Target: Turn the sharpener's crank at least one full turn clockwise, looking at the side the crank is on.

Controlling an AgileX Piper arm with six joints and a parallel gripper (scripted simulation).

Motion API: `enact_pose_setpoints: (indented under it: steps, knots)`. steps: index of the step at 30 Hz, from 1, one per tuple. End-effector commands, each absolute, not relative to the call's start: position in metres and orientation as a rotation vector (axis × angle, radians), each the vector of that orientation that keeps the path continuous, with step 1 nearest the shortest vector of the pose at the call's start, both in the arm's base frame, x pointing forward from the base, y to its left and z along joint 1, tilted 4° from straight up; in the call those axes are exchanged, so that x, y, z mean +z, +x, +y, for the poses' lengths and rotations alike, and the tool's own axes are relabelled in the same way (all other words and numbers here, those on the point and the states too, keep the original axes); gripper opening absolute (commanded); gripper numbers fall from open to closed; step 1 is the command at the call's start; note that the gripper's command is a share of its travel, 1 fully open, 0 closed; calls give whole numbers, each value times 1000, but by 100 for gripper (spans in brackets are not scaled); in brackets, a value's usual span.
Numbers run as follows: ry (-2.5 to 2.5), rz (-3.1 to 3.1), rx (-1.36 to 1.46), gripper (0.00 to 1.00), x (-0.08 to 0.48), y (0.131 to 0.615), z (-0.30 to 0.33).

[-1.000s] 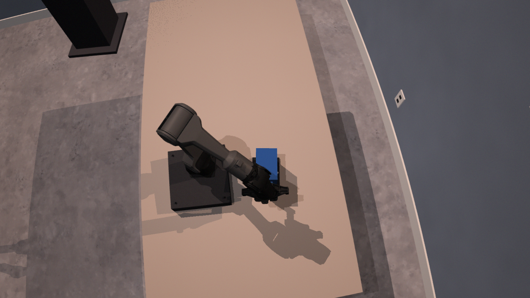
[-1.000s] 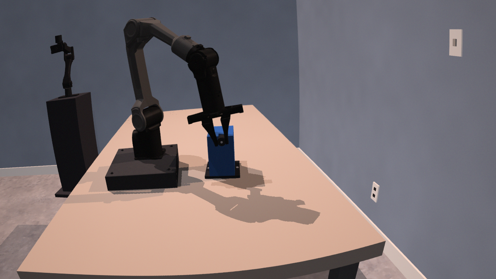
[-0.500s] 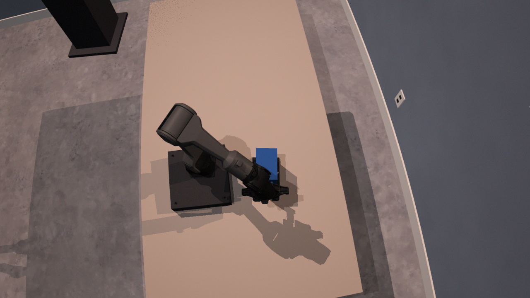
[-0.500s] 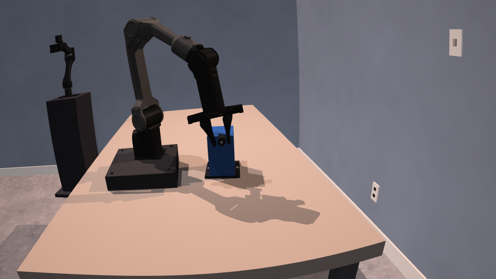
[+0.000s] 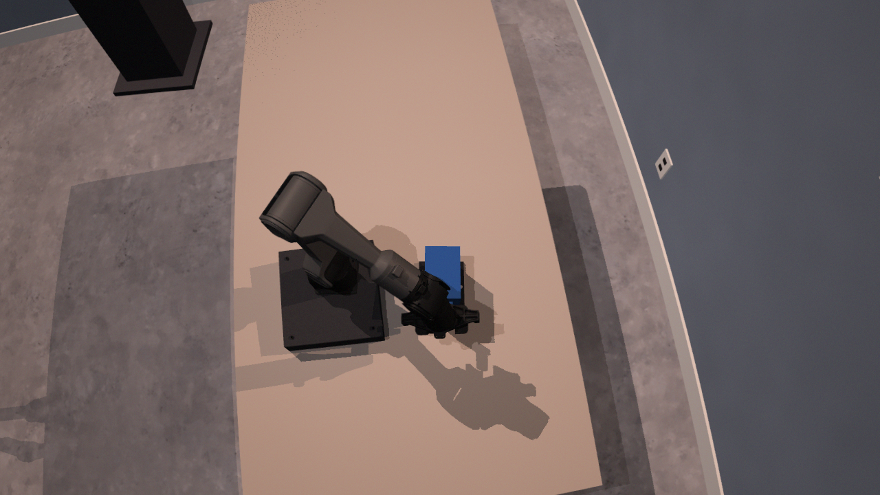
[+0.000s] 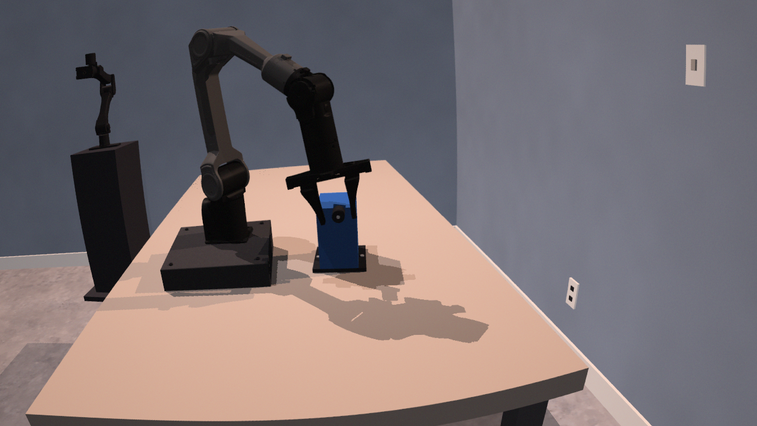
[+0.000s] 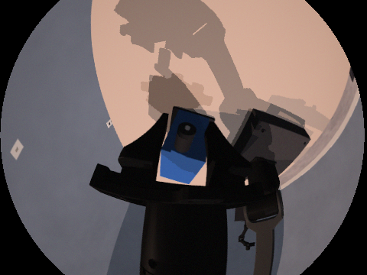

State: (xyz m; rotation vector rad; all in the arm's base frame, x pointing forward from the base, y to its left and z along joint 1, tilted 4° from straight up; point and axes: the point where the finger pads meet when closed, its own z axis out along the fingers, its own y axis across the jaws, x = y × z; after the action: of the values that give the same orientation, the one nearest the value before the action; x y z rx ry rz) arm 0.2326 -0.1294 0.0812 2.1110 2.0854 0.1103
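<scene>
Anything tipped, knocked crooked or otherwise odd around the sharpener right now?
Nothing stands out. The blue sharpener stands upright on its black base plate. The open gripper straddles the crank knob without gripping it.

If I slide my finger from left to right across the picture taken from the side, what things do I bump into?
Tall black pedestal with a small robot arm on top → the arm's black base plate → blue sharpener, with the open gripper around its crank → white wall outlet → white wall switch.

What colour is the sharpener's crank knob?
Black, on the blue sharpener; the crank knob shows best in the exterior view.
</scene>
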Motion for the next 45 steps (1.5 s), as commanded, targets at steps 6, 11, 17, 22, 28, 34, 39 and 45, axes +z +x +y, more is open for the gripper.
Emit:
enact_pose_setpoints:
  steps: [6, 11, 17, 22, 28, 34, 39, 45]
  knots:
    - [2110, 2085, 111, 69, 81, 233, -130]
    - [2107, 2082, 112, 69, 88, 233, -130]
    - [2107, 2082, 112, 69, 104, 230, -129]
    - [2107, 2082, 112, 69, 117, 227, -128]
    - [2107, 2082, 112, 69, 127, 225, -127]
    - [2107, 2082, 112, 69, 143, 222, -126]
    - [2107, 2082, 111, 69, 156, 220, -125]
    - [2110, 2085, 111, 69, 160, 219, -124]
